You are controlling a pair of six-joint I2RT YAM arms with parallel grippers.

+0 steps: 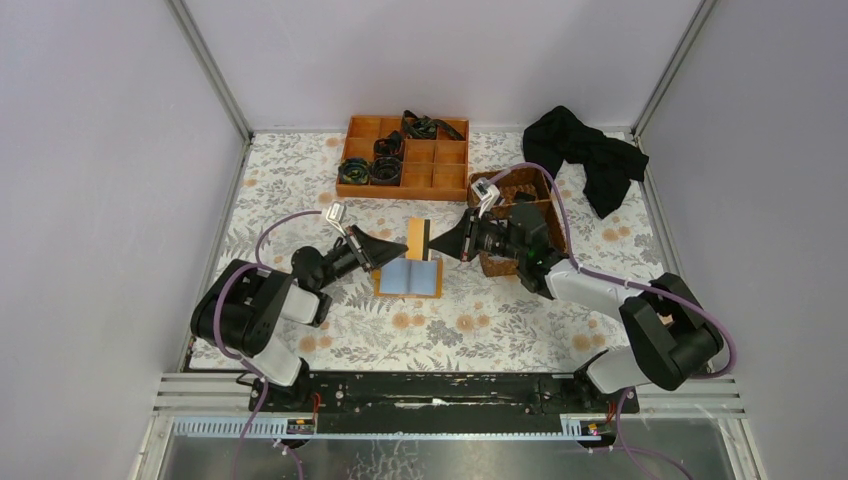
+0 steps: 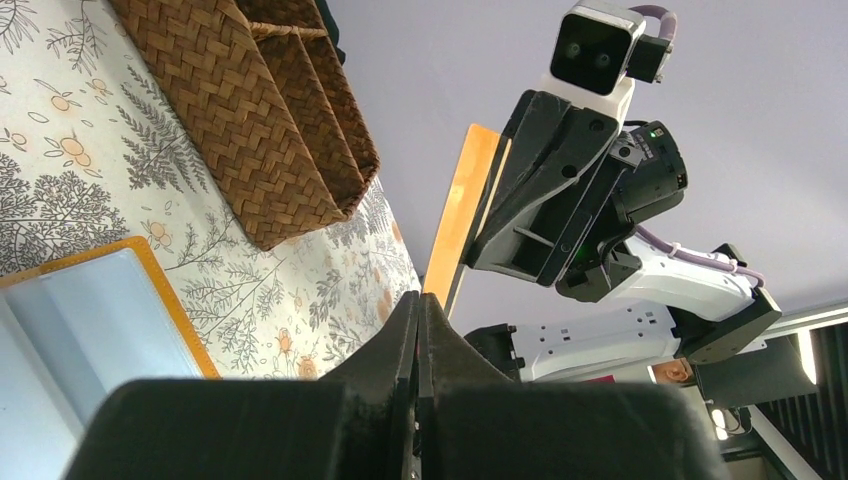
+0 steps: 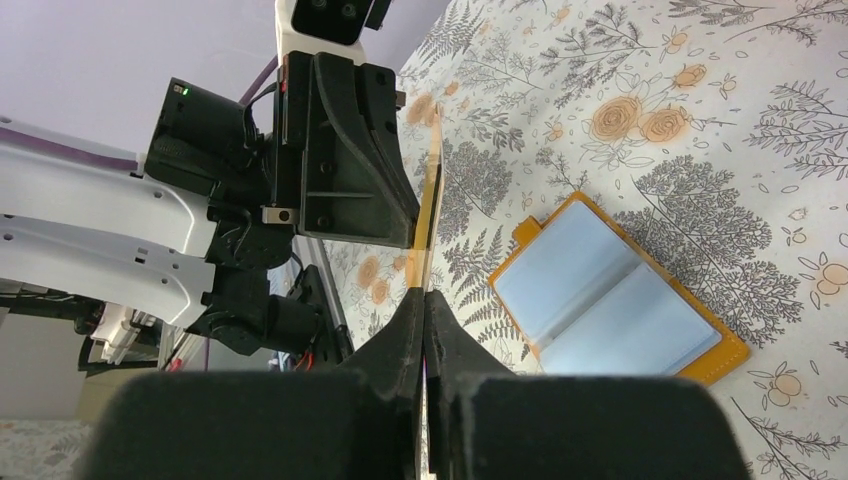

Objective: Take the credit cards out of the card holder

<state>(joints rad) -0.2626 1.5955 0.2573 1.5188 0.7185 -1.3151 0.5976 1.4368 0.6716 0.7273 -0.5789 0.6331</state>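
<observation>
The card holder (image 1: 408, 277) lies open and flat on the flowered table, pale blue inside with an orange rim; it also shows in the wrist views (image 2: 90, 320) (image 3: 610, 300). Just above its far edge an orange credit card (image 1: 418, 238) is held roughly flat in the air. My left gripper (image 1: 401, 259) is shut on one side of the card and my right gripper (image 1: 433, 243) is shut on the opposite side. Both wrist views show the card edge-on (image 2: 462, 215) (image 3: 430, 210), running into the closed jaws of the left gripper (image 2: 420, 300) and the right gripper (image 3: 424, 297).
A brown wicker basket (image 1: 520, 225) stands right behind the right gripper. An orange compartment tray (image 1: 405, 158) with black coiled items sits at the back middle. A black cloth (image 1: 590, 155) lies in the back right corner. Walls enclose the table on three sides.
</observation>
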